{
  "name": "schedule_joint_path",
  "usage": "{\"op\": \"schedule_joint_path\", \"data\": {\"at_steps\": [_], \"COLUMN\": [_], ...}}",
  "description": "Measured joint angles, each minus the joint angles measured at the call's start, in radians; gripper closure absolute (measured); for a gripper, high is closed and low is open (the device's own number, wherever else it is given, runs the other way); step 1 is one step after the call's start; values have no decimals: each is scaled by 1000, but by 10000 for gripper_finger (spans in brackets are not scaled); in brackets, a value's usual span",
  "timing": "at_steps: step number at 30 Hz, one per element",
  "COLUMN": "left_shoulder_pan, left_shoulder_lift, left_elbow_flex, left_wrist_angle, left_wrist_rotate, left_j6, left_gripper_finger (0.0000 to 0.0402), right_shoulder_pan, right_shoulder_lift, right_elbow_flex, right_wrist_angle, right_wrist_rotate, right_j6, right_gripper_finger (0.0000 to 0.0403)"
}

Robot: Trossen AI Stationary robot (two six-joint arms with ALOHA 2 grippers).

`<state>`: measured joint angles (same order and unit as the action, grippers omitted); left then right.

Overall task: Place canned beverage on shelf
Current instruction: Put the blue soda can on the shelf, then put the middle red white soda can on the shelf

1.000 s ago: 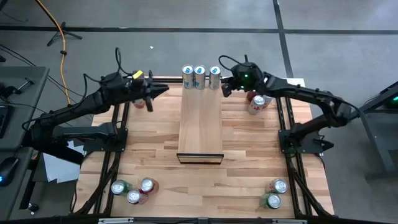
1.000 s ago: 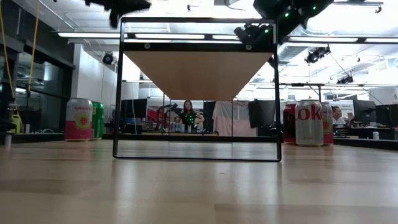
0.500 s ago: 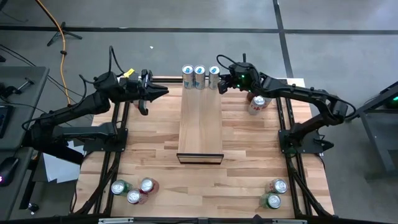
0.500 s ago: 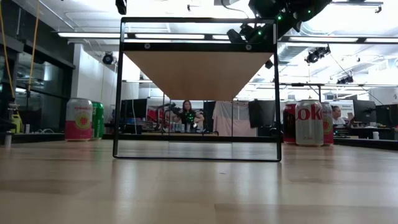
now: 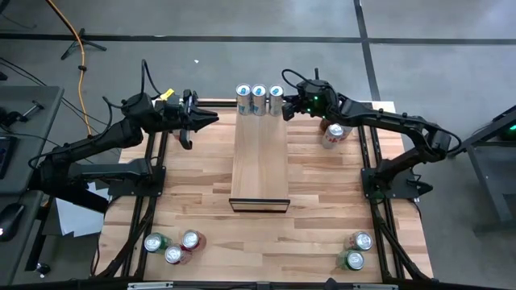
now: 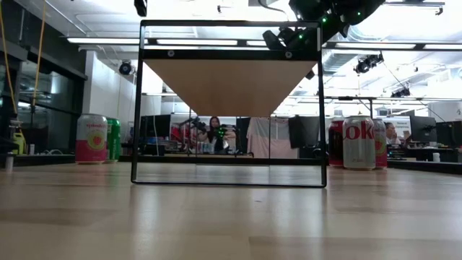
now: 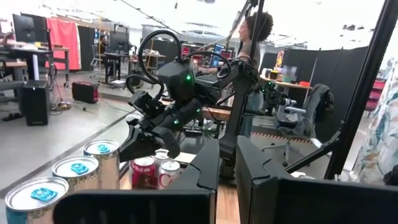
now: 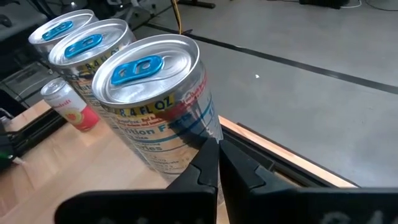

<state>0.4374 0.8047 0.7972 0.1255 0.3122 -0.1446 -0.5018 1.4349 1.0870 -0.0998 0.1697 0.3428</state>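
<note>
The shelf (image 5: 260,161) is a pale wooden panel raised on a thin dark frame (image 6: 227,177) in the middle of the table. Three silver cans with blue tabs stand upright on its far end: left (image 5: 243,98), middle (image 5: 259,98) and right (image 5: 276,97). My right gripper (image 5: 285,110) is shut, its tips at the lower side of the right can (image 8: 155,99). My left gripper (image 5: 214,118) is shut and hangs in the air left of the shelf's far end, pointing at the cans (image 7: 73,171). My right gripper's shut fingertips (image 8: 208,155) stand against the lower side wall (image 8: 186,140) of the right can, coming slanting down from the table's right. I cannot tell whether they touch it. The can stands upright on the shelf.
A red-and-white can (image 5: 333,135) stands on the table right of the shelf. Three cans (image 5: 173,246) cluster at the near left and two (image 5: 355,250) at the near right. People and desks show in the room beyond.
My right gripper has gone a little toward the far left, closer to the right can. My left gripper has turned and tipped its fingers up while staying in place left of the shelf.
</note>
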Motion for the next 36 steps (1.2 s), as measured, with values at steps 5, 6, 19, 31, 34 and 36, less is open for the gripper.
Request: {"op": "schedule_joint_path", "data": {"at_steps": [5,6,19,31,34,36], "left_shoulder_pan": [0,0,0,-1,-1,-1], "left_shoulder_lift": [0,0,0,0,0,0], "left_elbow_flex": [0,0,1,1,1,1], "left_wrist_angle": [0,0,-9,-8,-8,-8], "left_wrist_rotate": [9,9,-8,-9,-9,-9], "left_j6": [50,51,44,44,44,44], "left_gripper_finger": [402,402,402,402,402,402], "right_shoulder_pan": [0,0,92,269,266,266], "right_shoulder_lift": [0,0,-251,-351,-349,-347], "right_elbow_flex": [0,0,-21,-24,-24,-24], "right_wrist_angle": [0,0,-97,-83,-79,-77], "right_wrist_rotate": [-20,-21,-303,-283,-281,-281], "right_j6": [-5,-10,-121,-168,-168,-168], "right_gripper_finger": [403,403,403,403,403,403]}}
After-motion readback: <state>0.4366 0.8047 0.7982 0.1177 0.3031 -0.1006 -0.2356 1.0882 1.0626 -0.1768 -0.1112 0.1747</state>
